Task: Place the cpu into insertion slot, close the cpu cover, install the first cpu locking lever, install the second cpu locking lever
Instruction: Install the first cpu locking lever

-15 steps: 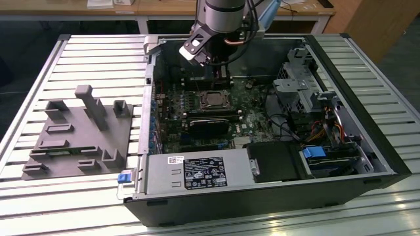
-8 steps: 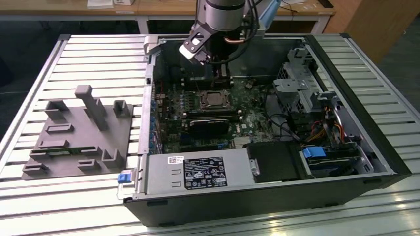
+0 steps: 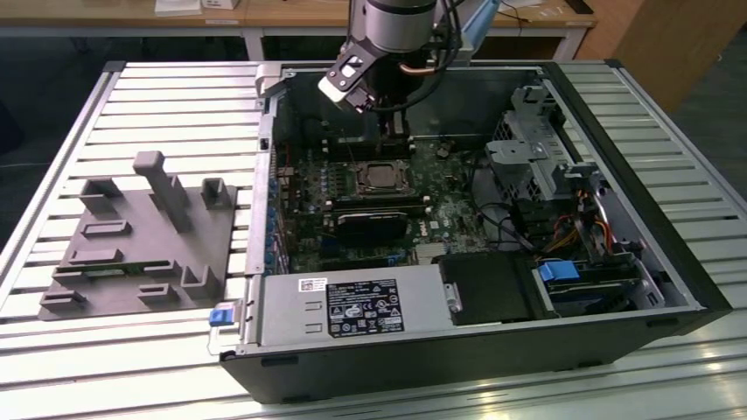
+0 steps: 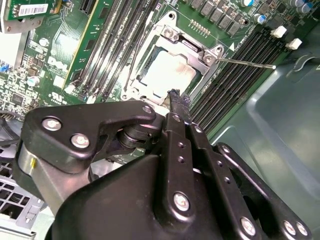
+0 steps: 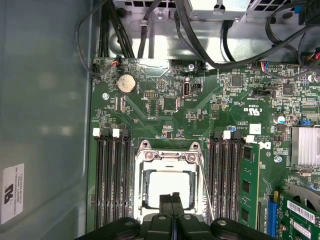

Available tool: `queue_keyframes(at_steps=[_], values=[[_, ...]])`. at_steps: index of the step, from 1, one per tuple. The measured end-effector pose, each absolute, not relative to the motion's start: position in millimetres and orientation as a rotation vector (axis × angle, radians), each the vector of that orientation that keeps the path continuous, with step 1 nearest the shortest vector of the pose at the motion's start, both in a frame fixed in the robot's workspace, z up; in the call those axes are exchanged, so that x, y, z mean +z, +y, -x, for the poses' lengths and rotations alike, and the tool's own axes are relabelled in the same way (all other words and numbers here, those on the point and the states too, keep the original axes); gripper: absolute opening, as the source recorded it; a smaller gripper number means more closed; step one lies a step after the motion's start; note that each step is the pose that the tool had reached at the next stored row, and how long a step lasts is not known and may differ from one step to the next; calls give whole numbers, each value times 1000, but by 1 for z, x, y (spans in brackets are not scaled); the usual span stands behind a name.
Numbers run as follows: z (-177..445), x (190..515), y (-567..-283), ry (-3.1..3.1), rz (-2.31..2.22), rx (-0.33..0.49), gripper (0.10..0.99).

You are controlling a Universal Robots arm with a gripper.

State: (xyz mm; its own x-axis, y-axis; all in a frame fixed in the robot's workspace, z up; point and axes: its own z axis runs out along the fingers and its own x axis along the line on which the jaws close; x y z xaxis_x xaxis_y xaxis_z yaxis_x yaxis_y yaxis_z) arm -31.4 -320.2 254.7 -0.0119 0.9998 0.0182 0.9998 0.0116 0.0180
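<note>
The cpu lies in the insertion slot on the green motherboard, its pale metal top showing. The silver cpu cover lies down flat around it. A thin wire locking lever sticks out sideways from the socket's corner, unlatched; in the first wrist view a lever runs along the socket's side. My gripper hangs just above the socket's edge, its black fingers pressed together and holding nothing. In the exterior view the gripper stands over the far side of the slot.
The open computer case rests on a slatted metal table. Memory slots flank the socket on both sides. A black block, a power supply and a drive cage crowd the board. A grey fixture sits at the exterior view's left.
</note>
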Motion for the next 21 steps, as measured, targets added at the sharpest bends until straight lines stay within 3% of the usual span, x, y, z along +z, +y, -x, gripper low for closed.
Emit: queue_keyframes(at_steps=[21], values=[[31, 263, -320, -2411, 2010, -39, 106]])
